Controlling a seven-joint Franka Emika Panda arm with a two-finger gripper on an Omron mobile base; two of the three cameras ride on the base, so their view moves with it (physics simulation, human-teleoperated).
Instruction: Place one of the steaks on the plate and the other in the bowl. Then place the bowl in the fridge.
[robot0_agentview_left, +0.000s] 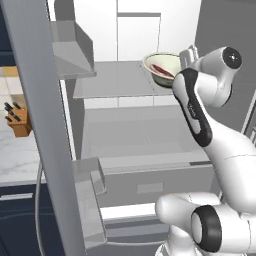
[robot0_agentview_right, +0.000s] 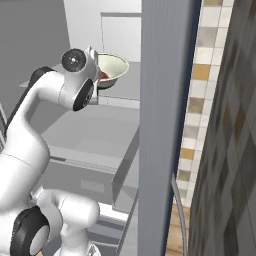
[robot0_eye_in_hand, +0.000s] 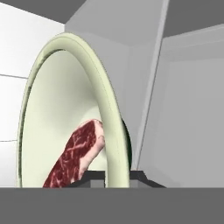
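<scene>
The bowl (robot0_agentview_left: 163, 67), cream-white and rigid with a steak (robot0_agentview_left: 161, 70) lying inside, is held over the middle part of an upper shelf (robot0_agentview_left: 115, 80) in the open fridge (robot0_agentview_right: 165, 125). The claw (robot0_eye_in_hand: 114, 176) pinches the bowl's rim, one fingertip inside and one outside, jaws nearly closed on the thin wall. I judge the bowl light but breakable and smooth-glazed, so a rim hold can pivot; keep it level, since the soft steak (robot0_eye_in_hand: 76, 155) may slide.
</scene>
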